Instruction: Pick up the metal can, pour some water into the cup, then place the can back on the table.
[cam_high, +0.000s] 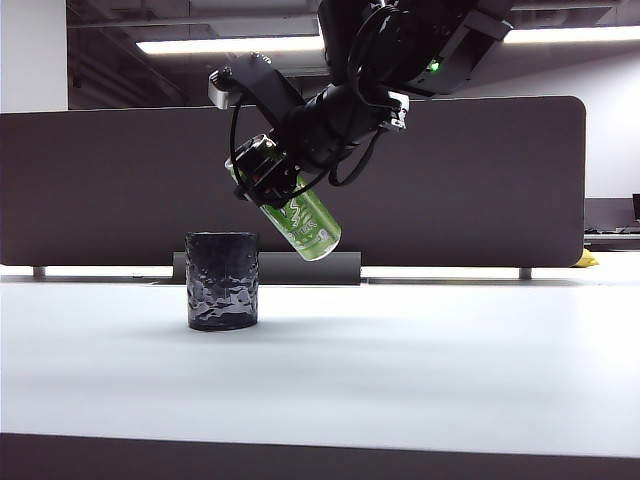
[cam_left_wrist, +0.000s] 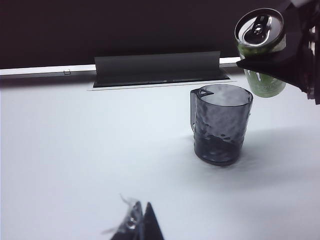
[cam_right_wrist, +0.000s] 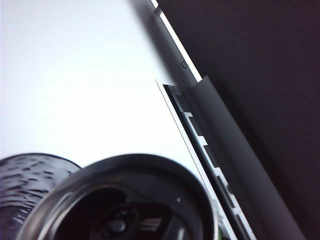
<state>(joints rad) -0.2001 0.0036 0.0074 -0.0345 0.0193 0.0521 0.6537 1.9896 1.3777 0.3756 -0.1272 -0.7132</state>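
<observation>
A: Where is the tall slim bright-green metal can (cam_high: 298, 222)?

B: In the air, tilted, its silver top toward the left. The right claw (cam_high: 262, 176) is clenched around its upper part, above and just right of the short dark bumpy cup (cam_high: 222, 280).

A: And the cup?

B: Upright on the plain white tabletop (cam_high: 420, 360), apart from the can.

A: The left claw (cam_left_wrist: 141, 222)?

B: Well above the tabletop, away from the cup; its tips seem together, holding nothing.
</observation>
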